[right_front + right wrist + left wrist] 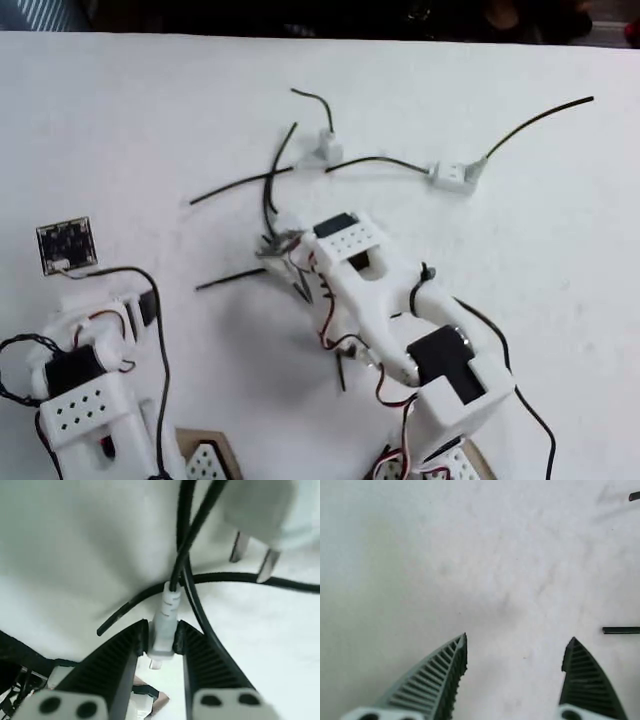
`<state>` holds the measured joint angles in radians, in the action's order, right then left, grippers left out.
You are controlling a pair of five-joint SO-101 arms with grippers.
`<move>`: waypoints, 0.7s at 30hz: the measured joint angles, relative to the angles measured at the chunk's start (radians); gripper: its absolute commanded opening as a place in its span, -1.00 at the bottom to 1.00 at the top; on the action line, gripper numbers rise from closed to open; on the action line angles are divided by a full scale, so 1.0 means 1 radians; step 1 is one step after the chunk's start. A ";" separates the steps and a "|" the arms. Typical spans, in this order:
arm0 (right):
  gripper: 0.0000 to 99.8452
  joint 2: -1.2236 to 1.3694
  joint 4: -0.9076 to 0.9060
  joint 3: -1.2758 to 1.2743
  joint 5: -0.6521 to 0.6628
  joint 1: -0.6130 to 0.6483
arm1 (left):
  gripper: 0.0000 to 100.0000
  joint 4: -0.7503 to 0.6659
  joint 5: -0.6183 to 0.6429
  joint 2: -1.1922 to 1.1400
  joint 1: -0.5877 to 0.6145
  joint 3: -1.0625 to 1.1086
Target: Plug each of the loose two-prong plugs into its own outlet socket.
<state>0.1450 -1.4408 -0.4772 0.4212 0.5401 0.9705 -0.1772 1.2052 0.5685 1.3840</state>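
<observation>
The left gripper (518, 638), fingers spread wide over the bare table (420, 555), sits well left of the held plug (166, 607). The right gripper (163, 627) pinches that white, black-corded plug by its body. Beyond it lies a two-prong plug (320, 150), and farther right a second plug (452, 175).

no readable text, labels or numbers

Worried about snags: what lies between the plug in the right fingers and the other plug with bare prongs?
Black cords cross between the held plug and the pronged plug, seen in the right wrist view.
</observation>
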 measured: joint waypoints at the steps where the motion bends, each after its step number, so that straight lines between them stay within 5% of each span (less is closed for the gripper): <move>1: -0.84 0.000 0.000 0.000 -0.015 0.000 | -0.40 0.000 0.000 0.000 0.000 0.000; 21: -0.97 0.000 0.000 0.003 -0.143 0.000 | -0.40 0.000 0.000 0.000 0.000 0.000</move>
<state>0.1450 -1.4408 -0.4741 0.2785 0.5401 0.9705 -0.1772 1.2052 0.5685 1.3840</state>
